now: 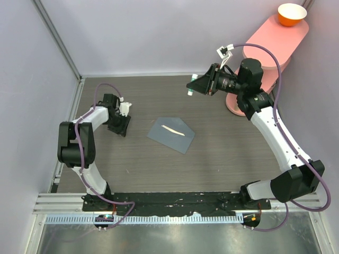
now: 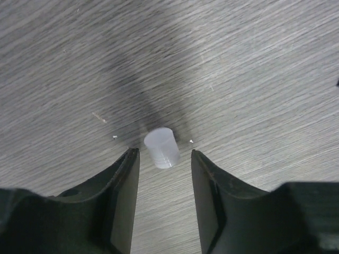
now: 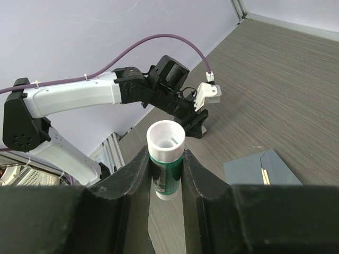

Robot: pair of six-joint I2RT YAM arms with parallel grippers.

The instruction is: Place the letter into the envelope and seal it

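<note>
The slate blue-grey envelope (image 1: 170, 134) lies flat mid-table, and a thin tan strip of the letter (image 1: 172, 130) shows at its opening. A corner of the envelope also shows in the right wrist view (image 3: 262, 170). My right gripper (image 1: 195, 85) is raised above the table behind the envelope. It is shut on a green-and-white glue stick (image 3: 166, 159) whose open white end faces the camera. My left gripper (image 2: 161, 159) is open, low over the table at the left (image 1: 121, 123). A small translucent cap (image 2: 161, 148) lies on the table just beyond its fingertips.
A pink stand (image 1: 280, 39) with an orange bowl (image 1: 292, 14) on it sits at the back right. Pale walls close in the left, back and right sides. A metal rail (image 1: 175, 203) runs along the near edge.
</note>
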